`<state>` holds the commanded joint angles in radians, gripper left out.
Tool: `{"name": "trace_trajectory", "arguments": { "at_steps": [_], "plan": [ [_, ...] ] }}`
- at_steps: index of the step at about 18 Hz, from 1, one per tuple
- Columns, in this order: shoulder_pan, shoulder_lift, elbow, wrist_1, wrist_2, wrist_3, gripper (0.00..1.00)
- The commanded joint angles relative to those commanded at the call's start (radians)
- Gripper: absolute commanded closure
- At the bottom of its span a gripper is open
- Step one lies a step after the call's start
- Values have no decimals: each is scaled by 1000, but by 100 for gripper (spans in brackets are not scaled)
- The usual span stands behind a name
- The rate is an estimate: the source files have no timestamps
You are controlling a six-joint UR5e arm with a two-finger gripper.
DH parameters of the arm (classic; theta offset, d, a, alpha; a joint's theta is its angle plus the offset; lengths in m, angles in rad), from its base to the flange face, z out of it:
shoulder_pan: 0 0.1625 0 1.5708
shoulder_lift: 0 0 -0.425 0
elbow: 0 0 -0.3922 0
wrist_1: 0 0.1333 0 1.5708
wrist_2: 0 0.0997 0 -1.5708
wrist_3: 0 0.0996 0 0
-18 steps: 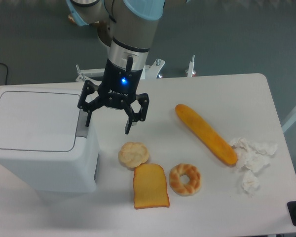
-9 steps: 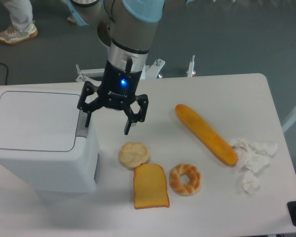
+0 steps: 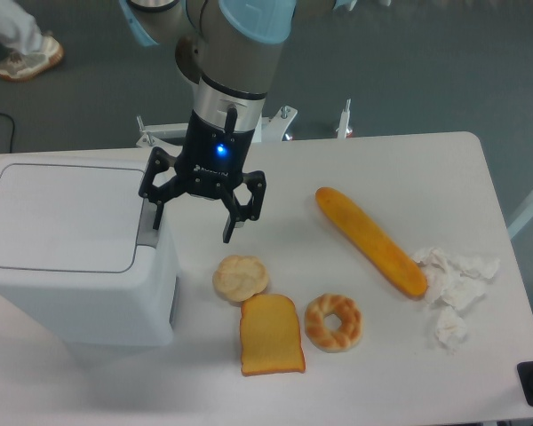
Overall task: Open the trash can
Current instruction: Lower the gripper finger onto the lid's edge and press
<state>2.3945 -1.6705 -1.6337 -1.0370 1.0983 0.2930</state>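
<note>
The trash can (image 3: 71, 257) is a large white box-shaped bin at the left of the table, with its flat lid (image 3: 62, 217) closed. A grey push tab (image 3: 147, 224) sits at the lid's right edge. My gripper (image 3: 194, 222) is open, fingers pointing down. Its left finger (image 3: 157, 211) hangs over the grey tab at the bin's right edge. Its right finger (image 3: 231, 224) hangs over the table to the right of the bin. It holds nothing.
A round bun (image 3: 240, 278), a toast slice (image 3: 271, 335) and a ring-shaped pastry (image 3: 333, 322) lie right of the bin near the front. A long baguette (image 3: 370, 240) lies at the right. Crumpled white paper (image 3: 453, 284) lies near the right edge.
The gripper and the bin lid have barely moved. A person's foot passes in the background at the top left.
</note>
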Motion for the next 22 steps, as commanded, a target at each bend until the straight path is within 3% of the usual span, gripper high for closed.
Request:
{"name": "trace_trajectory", "arguments": {
  "at_steps": [22],
  "plan": [
    [0, -2, -12, 3, 0, 3, 0]
  ]
}}
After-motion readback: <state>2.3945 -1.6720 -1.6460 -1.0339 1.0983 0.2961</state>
